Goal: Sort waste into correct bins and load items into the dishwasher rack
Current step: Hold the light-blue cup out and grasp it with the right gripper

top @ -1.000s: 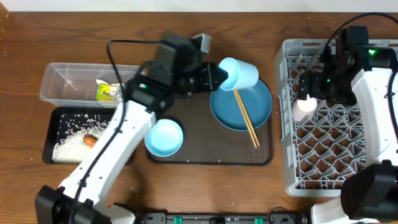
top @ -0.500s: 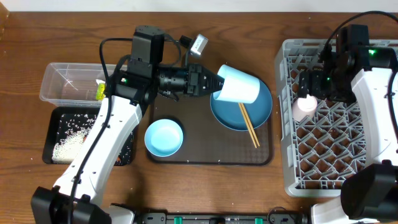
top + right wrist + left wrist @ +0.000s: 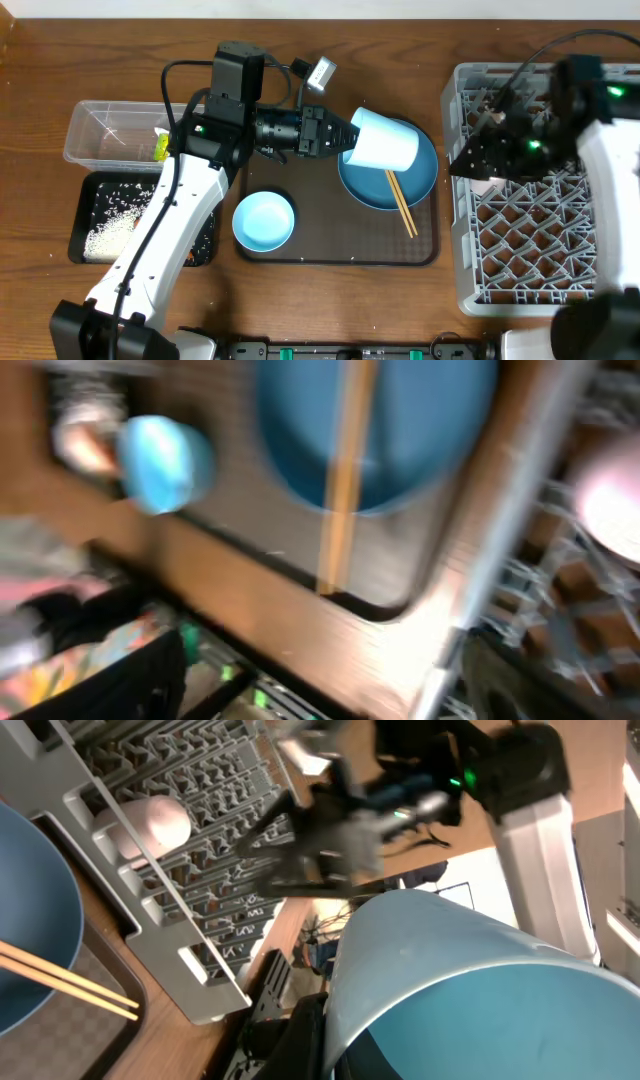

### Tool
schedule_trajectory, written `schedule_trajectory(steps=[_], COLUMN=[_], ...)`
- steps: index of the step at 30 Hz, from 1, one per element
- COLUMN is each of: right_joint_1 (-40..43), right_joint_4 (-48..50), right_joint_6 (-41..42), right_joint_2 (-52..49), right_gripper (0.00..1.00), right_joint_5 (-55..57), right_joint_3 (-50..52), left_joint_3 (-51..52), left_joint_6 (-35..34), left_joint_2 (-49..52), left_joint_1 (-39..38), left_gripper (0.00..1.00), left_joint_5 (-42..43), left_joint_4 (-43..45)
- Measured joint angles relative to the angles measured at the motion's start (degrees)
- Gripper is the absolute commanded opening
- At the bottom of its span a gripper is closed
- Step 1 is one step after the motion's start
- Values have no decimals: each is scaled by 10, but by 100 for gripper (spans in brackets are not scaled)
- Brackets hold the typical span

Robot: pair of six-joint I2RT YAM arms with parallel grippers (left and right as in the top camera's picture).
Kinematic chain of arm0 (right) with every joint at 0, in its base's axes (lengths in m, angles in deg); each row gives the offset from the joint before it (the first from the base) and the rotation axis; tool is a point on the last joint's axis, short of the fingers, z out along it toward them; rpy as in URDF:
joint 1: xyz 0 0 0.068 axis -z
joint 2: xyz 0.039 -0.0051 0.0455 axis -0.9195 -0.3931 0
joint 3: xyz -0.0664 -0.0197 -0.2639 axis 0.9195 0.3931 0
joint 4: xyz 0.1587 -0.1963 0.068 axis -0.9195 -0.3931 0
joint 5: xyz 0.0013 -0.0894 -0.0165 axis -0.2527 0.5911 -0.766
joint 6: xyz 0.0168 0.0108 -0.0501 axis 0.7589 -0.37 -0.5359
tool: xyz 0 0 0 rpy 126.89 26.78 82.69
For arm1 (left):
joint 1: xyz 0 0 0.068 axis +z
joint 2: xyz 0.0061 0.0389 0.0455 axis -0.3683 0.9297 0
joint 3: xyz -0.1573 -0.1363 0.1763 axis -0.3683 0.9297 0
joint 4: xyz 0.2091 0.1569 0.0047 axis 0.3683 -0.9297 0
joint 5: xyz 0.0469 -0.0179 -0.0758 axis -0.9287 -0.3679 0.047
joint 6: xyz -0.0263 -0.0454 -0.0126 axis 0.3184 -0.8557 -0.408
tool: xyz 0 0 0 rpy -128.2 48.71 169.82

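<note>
From where I stood, the left gripper (image 3: 346, 136) had its jaws clamped on the near end of the light-blue cup (image 3: 386, 140). The cup lay tipped on its side in the air, over the upper-left edge of the blue plate (image 3: 365, 185). The plate sat on the dark-brown serving tray (image 3: 330, 245), and the chopsticks (image 3: 400, 200) lay slantwise across its lower right part, their far ends reaching past the rim onto the tray. The small light-blue bowl (image 3: 264, 221) stood upright on the left of the same tray, near the plate but not touching it.

Over on the right of the wooden surface (image 3: 400, 40) stood the grey rack (image 3: 520, 250). The pinkish-white cup (image 3: 150, 820) rested in it close to the left wall. The right gripper (image 3: 465, 165) hung above that same corner, just beside the cup (it was all a smear, but its jaws were apart).

At the far left the clear tub (image 3: 105, 130) held the wrapper (image 3: 160, 148), half hidden behind the left arm. Just below it the black tray (image 3: 85, 195) held the scattered rice (image 3: 105, 235).
</note>
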Motion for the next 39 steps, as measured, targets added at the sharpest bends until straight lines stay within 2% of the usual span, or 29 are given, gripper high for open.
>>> schedule_trajectory(steps=[6, 12, 17, 24, 31, 39], right_joint_1=[47, 43, 41, 31, -12, -57], right_joint_4=[-19, -31, -46, -48, -43, -30], right_joint_6=[-98, -150, -197, -239, -275, -297], right_joint_2=[139, 205, 216, 216, 216, 215], right_gripper=[99, 99, 99, 99, 99, 84], right_joint_5=[-134, -196, -226, -247, -276, -280], right_joint_3=[-3, -5, -5, 8, 16, 17], left_joint_3=[0, 0, 0, 0, 0, 0], left_joint_6=[0, 0, -7, -55, -80, -87], left_joint_2=[0, 0, 0, 0, 0, 0], left_joint_1=[0, -17, -45, -64, -80, -83], left_gripper=[6, 6, 6, 6, 6, 6], left_joint_5=[4, 4, 18, 59, 67, 83], left_joint_4=[-2, -2, 24, 103, 117, 117])
